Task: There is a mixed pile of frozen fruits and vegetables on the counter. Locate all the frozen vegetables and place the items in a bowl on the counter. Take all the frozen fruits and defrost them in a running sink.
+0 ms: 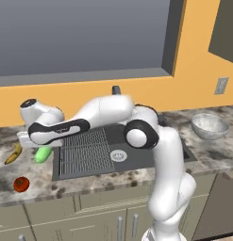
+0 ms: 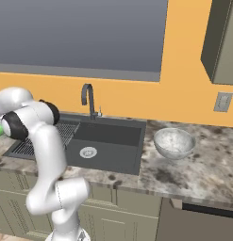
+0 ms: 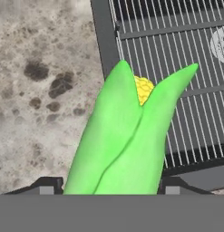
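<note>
My gripper (image 3: 111, 186) is shut on the light-green elongated vegetable (image 3: 127, 136), a green husk with yellow kernels at its tip. Its dark fingertips (image 3: 47, 185) press against both sides of it. In the left base view the vegetable (image 1: 42, 154) hangs under the hand (image 1: 41, 148), just above the counter (image 1: 42, 176) at the sink's left edge. On the counter further left lie the yellow banana (image 1: 13, 154) and the red tomato (image 1: 21, 184). The glass bowl (image 1: 210, 125) (image 2: 173, 142) stands on the counter right of the sink (image 1: 137, 157) (image 2: 108, 136).
A ribbed drain rack (image 1: 85, 150) (image 3: 177, 68) covers the sink's left half. The dark arched faucet (image 2: 88, 99) rises behind the basin. My arm stretches left across the sink. A wall outlet (image 2: 223, 101) sits above the right counter.
</note>
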Robot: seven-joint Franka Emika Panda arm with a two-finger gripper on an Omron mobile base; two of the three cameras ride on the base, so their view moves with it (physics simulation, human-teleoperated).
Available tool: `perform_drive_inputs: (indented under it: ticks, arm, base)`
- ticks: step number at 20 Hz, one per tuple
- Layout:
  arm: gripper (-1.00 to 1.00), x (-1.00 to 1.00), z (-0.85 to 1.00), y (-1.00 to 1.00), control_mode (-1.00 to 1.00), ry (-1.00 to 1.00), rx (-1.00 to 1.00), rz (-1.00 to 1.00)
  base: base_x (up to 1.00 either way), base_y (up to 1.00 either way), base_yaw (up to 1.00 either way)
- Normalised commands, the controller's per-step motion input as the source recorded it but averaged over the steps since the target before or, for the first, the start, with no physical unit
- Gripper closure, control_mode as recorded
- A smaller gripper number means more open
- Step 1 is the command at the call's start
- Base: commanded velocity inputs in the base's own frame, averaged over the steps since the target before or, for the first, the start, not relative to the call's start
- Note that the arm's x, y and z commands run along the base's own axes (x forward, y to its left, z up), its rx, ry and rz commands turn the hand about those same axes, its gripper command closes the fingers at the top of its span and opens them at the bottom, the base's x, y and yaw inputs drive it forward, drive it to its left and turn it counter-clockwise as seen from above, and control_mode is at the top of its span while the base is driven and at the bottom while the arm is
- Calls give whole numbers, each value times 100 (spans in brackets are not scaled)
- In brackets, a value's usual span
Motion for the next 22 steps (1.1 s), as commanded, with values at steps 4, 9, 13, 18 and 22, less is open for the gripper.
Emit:
perform_drive_inputs:
  ticks: [4,9,13,18,22]
  arm:
    - [100,-23,59,-66,-100,-10,-4,-4]
    - [100,-26,37,-81,-100,-7,-1,-3]
    - [100,-17,18,-84,-100,-7,0,0]
    - [100,-15,6,-88,-100,-7,1,0]
    - [100,-6,0,-87,-100,-6,2,2]
  base:
    - [0,0,0]
    - [0,0,0]
    - [0,0,0]
    - [0,0,0]
    - [0,0,0]
